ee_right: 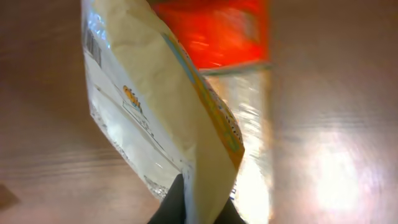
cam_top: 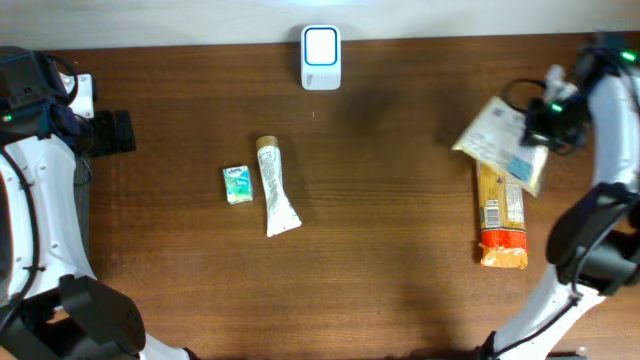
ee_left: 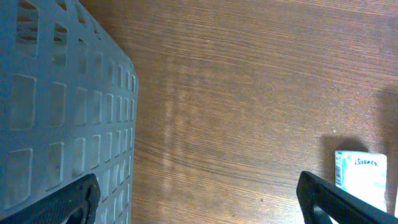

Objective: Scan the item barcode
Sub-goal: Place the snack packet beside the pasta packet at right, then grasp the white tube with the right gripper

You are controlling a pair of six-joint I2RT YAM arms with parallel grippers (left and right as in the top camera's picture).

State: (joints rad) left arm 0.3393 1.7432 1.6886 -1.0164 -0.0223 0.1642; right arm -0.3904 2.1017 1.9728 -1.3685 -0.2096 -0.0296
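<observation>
A cream and white packet (cam_top: 497, 135) hangs tilted over the table's right side, above a long pasta pack (cam_top: 502, 222). My right gripper (cam_top: 540, 125) is shut on the packet's edge. In the right wrist view the black fingers (ee_right: 177, 202) pinch the packet (ee_right: 155, 106) from below, and a small barcode (ee_right: 93, 43) shows near its upper left corner. The white scanner (cam_top: 321, 57) stands at the back middle of the table, far left of the packet. My left gripper (cam_top: 125, 131) rests open at the far left; in its own view the left gripper (ee_left: 199, 193) has nothing between the fingers.
A white tube (cam_top: 275, 187) and a small green box (cam_top: 237, 184) lie left of centre. The left wrist view shows a grey perforated basket (ee_left: 56, 106) on its left and the small box (ee_left: 364, 177) on its right. The orange end of the pasta pack (ee_right: 214, 31) lies clear of the packet.
</observation>
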